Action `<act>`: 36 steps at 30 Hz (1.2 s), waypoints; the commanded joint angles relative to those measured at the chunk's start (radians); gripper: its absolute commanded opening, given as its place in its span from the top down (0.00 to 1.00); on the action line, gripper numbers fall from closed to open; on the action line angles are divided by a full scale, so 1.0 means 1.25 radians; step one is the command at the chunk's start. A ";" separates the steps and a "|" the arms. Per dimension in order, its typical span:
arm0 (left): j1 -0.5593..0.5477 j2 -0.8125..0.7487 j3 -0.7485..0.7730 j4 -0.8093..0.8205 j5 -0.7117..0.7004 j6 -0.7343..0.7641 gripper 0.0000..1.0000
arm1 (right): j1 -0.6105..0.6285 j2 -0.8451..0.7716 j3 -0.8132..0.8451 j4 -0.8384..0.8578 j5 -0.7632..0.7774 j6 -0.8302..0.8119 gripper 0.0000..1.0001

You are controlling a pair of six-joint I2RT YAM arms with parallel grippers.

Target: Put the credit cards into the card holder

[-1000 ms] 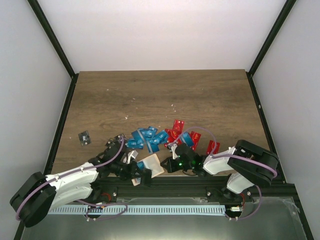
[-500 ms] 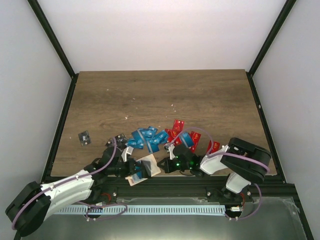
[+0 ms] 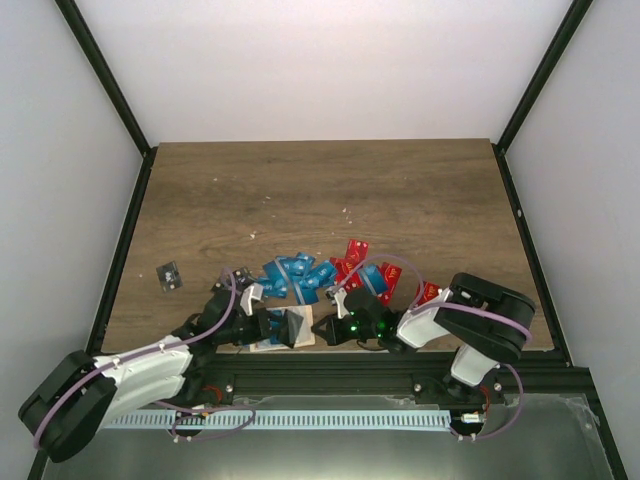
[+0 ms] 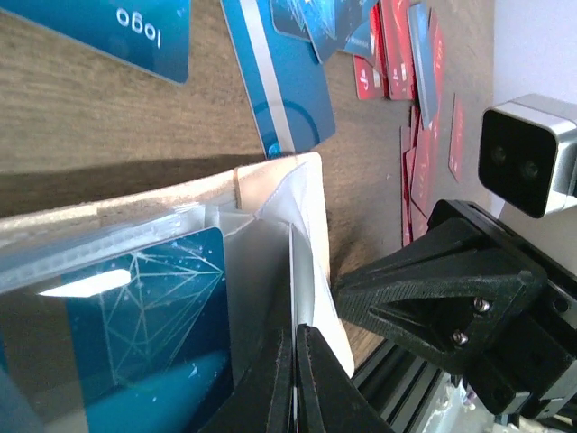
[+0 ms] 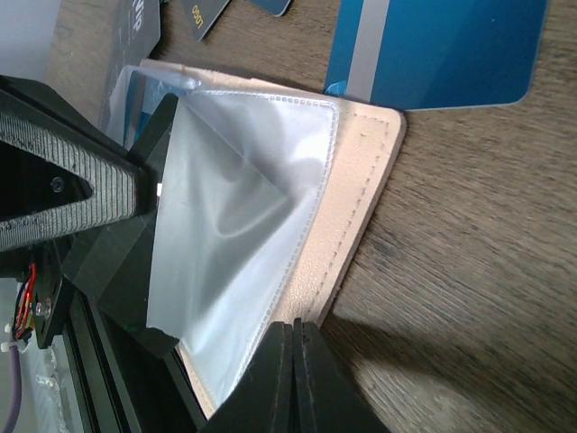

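Note:
The pale beige card holder [image 3: 272, 342] lies open at the table's near edge, between my two grippers. My left gripper [image 3: 292, 327] is shut on one of its clear plastic sleeves [image 4: 311, 271]; the jaws [image 4: 296, 347] meet on the sleeve's edge. A blue card [image 4: 117, 325] sits in a sleeve beside it. My right gripper [image 3: 320, 328] is shut, its tips [image 5: 295, 336] against the edge of the beige cover [image 5: 361, 189]. Loose blue credit cards [image 3: 295, 273] and red credit cards [image 3: 365, 270] lie just behind the holder.
A lone black card [image 3: 169, 275] lies at the far left, and more dark cards [image 3: 240, 276] lie near the left arm. The black frame rail [image 3: 330, 372] runs right below the holder. Loose blue cards [image 4: 279, 90] and red cards [image 4: 416, 117] lie close to the holder's far edge.
The left gripper has shifted the holder slightly forward. The right gripper has barely moved, and both tips now meet at the holder.

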 commanded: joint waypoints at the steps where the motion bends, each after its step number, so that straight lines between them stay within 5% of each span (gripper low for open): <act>1: 0.012 0.005 0.007 0.055 -0.028 0.038 0.96 | 0.025 0.059 -0.033 -0.196 0.002 0.006 0.99; 20: 0.021 0.114 -0.024 0.197 0.001 0.051 0.96 | 0.041 0.046 -0.039 -0.233 -0.003 0.044 0.99; 36: 0.022 0.128 -0.008 0.180 -0.085 0.048 0.96 | 0.045 0.094 -0.020 -0.227 -0.001 0.050 0.99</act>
